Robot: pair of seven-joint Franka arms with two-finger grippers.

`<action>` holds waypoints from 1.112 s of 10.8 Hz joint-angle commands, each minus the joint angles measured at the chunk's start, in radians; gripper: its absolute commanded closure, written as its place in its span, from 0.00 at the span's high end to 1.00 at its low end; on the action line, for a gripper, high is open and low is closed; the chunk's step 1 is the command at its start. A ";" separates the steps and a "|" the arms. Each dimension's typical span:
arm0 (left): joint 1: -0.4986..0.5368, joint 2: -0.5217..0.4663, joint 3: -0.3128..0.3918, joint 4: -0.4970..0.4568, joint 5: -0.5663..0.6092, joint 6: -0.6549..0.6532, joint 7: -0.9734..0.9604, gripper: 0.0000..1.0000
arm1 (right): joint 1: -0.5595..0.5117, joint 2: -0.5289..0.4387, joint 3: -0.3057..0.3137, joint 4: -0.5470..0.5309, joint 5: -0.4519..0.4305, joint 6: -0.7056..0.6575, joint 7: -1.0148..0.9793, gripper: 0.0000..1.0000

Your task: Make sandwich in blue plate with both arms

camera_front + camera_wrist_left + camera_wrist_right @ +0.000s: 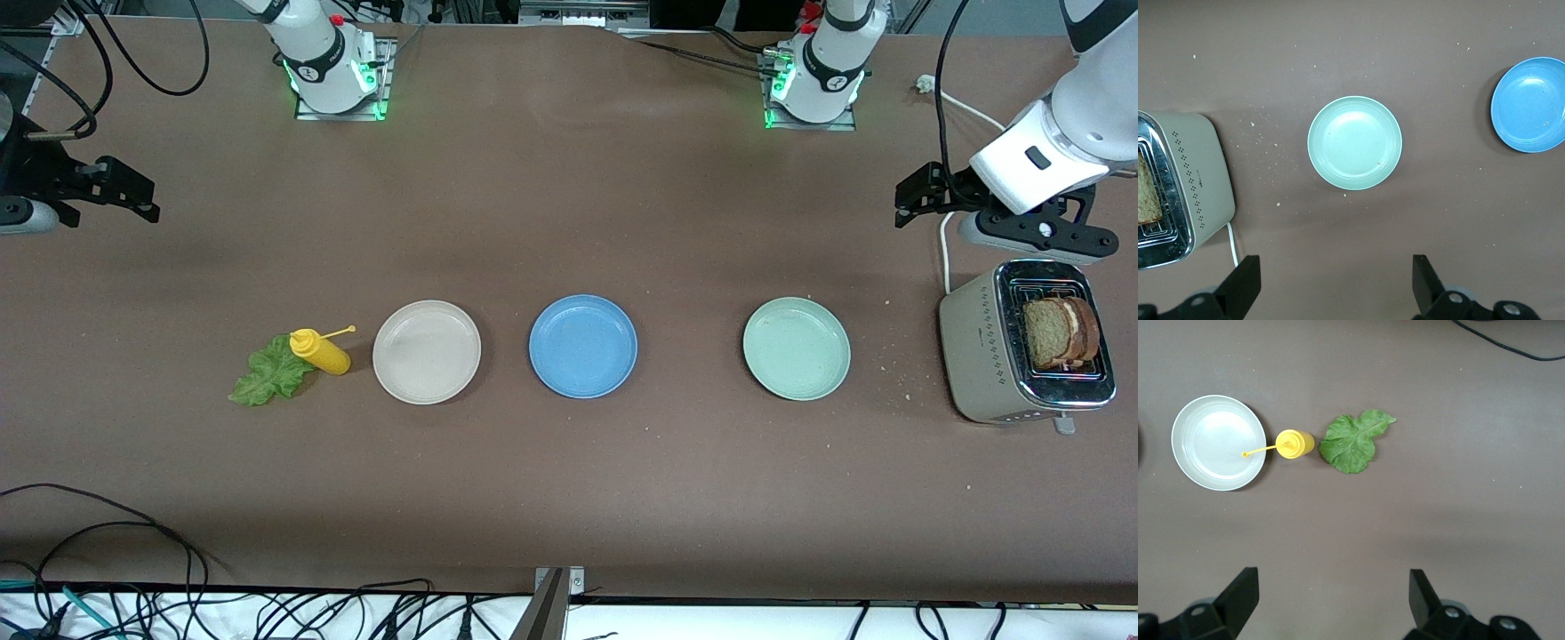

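Blue plate (582, 346) sitting bare; bread slices (1061, 332) standing in toaster (978, 356); lettuce leaf (269, 373) lying flat. Left end effector (1331, 283) and right end effector (1331, 603) both hanging with fingers apart.

The front camera looked down from high across the surface (569, 498), facing both arm bases. Each wrist camera stared straight down from well above. The left wrist view shared the blue plate (1530, 104) and green plate (1355, 143) with it; the right wrist view shared the beige plate (1219, 442).
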 commanded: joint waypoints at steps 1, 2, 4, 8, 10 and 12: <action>0.008 -0.010 -0.008 0.002 0.025 -0.013 0.008 1.00 | 0.007 0.005 -0.001 0.015 -0.003 -0.026 0.009 1.00; 0.008 -0.010 -0.008 0.002 0.025 -0.013 0.008 1.00 | 0.007 0.016 -0.001 0.036 -0.004 -0.032 0.009 1.00; 0.008 -0.010 -0.008 0.002 0.025 -0.013 0.008 1.00 | 0.007 0.019 -0.001 0.043 -0.004 -0.034 0.009 1.00; 0.008 -0.010 -0.008 0.002 0.025 -0.012 0.010 1.00 | 0.004 0.020 -0.001 0.041 -0.003 -0.040 0.009 1.00; 0.008 -0.010 -0.008 0.002 0.025 -0.013 0.008 1.00 | 0.007 0.020 -0.001 0.041 -0.003 -0.042 0.011 1.00; 0.010 -0.010 -0.008 0.002 0.025 -0.013 0.010 1.00 | 0.004 0.020 -0.001 0.041 -0.004 -0.042 0.011 1.00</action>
